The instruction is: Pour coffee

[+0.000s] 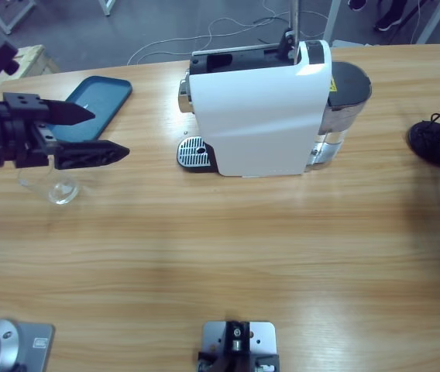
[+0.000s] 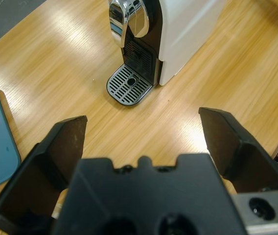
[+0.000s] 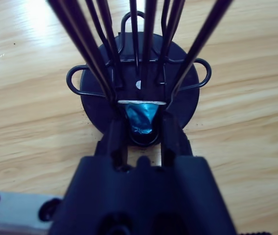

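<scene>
The white coffee machine (image 1: 262,108) stands at the back middle of the table, its chrome spout (image 2: 129,19) over the grey drip tray (image 2: 129,85). My left gripper (image 1: 110,133) hovers open at the far left, pointing at the machine with nothing between its jaws (image 2: 144,120). Just below it on the table stands a clear glass cup (image 1: 60,188). In the right wrist view my right gripper (image 3: 143,122) is shut on a blue capsule (image 3: 140,117) at the foot of a black wire capsule holder (image 3: 139,83), which stands at the table's right edge (image 1: 431,141).
A blue tray (image 1: 96,105) lies at the back left, behind my left gripper. The machine's dark water tank (image 1: 344,101) juts out on its right. Bare wooden table (image 1: 228,256) stretches across the front.
</scene>
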You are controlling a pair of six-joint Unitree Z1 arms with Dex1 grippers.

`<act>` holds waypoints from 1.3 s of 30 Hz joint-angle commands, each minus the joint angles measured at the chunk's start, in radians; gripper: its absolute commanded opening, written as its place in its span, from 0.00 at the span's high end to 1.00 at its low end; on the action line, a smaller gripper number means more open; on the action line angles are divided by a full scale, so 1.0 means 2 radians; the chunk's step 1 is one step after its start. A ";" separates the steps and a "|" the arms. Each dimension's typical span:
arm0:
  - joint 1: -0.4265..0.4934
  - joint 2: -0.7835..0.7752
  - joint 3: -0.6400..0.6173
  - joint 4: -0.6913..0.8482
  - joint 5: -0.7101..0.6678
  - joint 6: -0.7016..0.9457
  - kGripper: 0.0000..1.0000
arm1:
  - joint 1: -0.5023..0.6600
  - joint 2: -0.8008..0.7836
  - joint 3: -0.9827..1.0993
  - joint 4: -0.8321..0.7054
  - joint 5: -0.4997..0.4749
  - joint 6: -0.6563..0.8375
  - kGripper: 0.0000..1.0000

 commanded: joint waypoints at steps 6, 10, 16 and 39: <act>-0.005 0.020 0.017 -0.006 -0.013 -0.004 0.02 | -0.015 -0.035 -0.004 0.001 0.012 -0.018 1.00; -0.005 0.023 0.020 -0.007 -0.021 -0.005 0.02 | -0.015 -0.061 -0.009 0.026 0.011 -0.018 1.00; -0.007 0.022 0.024 -0.012 -0.022 -0.006 0.02 | -0.015 -0.067 -0.016 0.039 0.011 -0.018 1.00; -0.008 0.011 0.034 -0.025 -0.021 -0.008 0.02 | 0.055 -0.303 -0.236 0.342 -0.013 -0.017 1.00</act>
